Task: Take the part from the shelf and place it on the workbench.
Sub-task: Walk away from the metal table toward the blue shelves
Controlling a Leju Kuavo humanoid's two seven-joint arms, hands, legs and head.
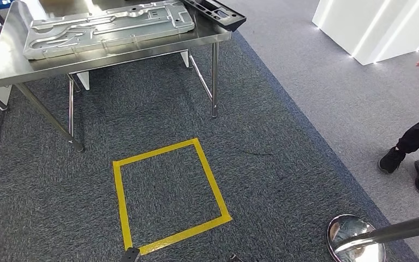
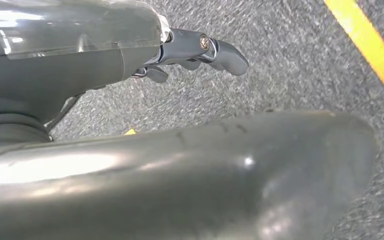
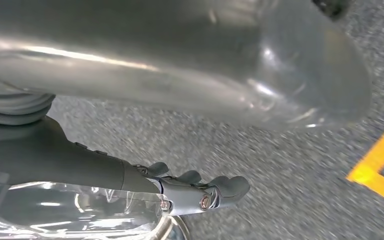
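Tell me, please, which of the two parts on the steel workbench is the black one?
The black part lies at the workbench's far right corner, overhanging the edge; the other, a large silver stamped metal panel, covers most of the top.

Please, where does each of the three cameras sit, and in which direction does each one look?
Head view: high on the body, looking forward and down at the steel table, the yellow tape square and the carpet.
Left wrist view: behind the hanging left hand, facing the carpet.
Right wrist view: behind the hanging right hand, also facing the carpet.
Shared: carpet and yellow tape appear in all three.
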